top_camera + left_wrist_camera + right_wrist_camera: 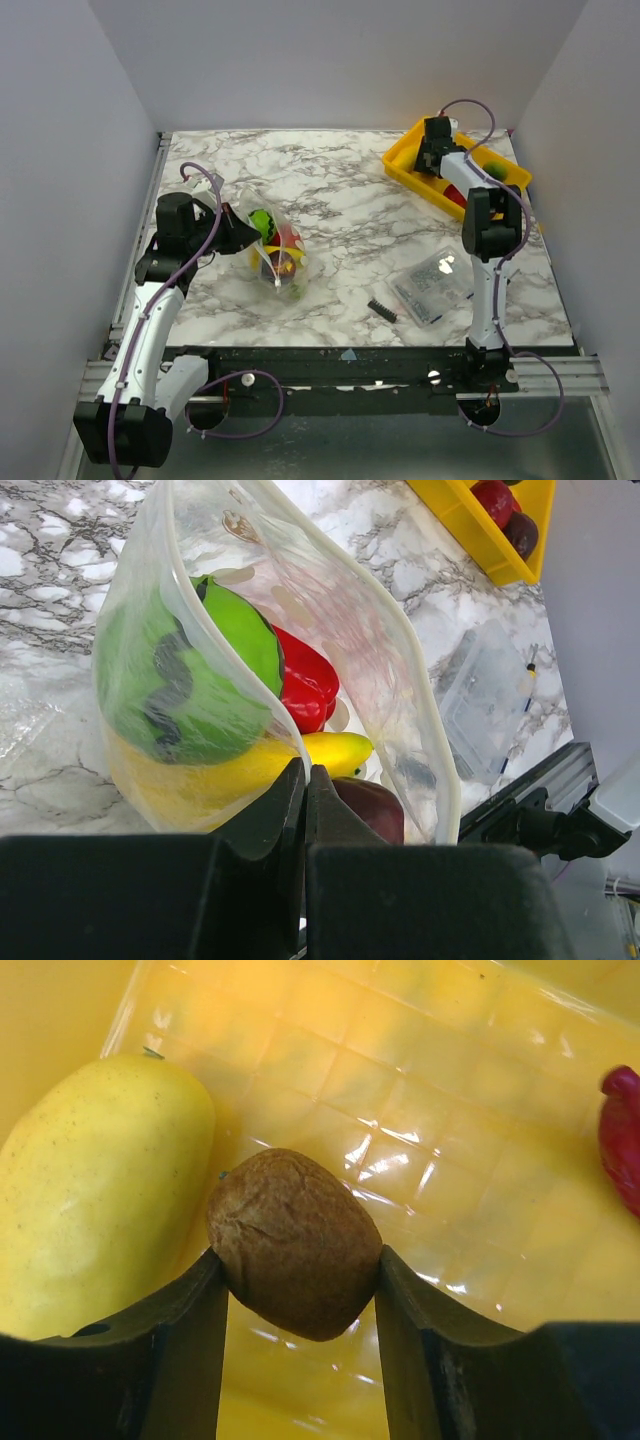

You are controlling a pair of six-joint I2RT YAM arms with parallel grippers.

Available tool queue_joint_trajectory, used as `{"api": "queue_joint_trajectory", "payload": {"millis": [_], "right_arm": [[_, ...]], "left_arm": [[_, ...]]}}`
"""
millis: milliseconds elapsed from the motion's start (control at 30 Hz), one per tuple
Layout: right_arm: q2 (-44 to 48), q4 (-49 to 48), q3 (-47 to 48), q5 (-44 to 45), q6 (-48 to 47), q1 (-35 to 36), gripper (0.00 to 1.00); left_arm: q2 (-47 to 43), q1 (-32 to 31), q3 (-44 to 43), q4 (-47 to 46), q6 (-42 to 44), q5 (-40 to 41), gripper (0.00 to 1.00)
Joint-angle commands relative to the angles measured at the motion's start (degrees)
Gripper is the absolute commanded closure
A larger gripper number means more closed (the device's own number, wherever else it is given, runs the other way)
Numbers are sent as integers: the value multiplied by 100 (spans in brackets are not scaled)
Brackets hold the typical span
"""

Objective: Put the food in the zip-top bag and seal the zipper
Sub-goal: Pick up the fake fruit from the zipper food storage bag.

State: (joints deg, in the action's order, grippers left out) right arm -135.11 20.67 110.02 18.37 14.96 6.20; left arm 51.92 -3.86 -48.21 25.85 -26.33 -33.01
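Left claw (305,780) is pressed together on the rim of the zip-top bag (330,610), which sits left-centre on the desk (350,210) with food (230,660) inside. Right claw (300,1275) is pinching the brown kiwi (295,1230) in the yellow tray (450,1110), upper right.

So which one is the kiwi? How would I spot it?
Find the yellow tray at the far right corner of the table, where the right gripper reaches in. The kiwi sits between its fingers, beside a bigger yellow fruit and a red piece. It alone is brown, dull and rough-skinned.
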Motion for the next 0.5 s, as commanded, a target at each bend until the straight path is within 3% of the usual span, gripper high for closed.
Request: {"api": "queue_joint_trajectory", "payload": {"millis": [0,167,300,467], "right_arm": [[954,52,-317,55,-22,-33,71],[2435,-637,-1756,-503,392,-32,74],[3747,-1566,-3277,-1453,940,6,86],[4750,-1995,-4548,-1938,1097,772,93]], "left_arm": [[36,21,22,-106,75,-153,100],[22,24,30,-117,74,-163,100],[19,25,30,-113,67,-159,100],[3,25,38,-132,57,-197,100]]}}
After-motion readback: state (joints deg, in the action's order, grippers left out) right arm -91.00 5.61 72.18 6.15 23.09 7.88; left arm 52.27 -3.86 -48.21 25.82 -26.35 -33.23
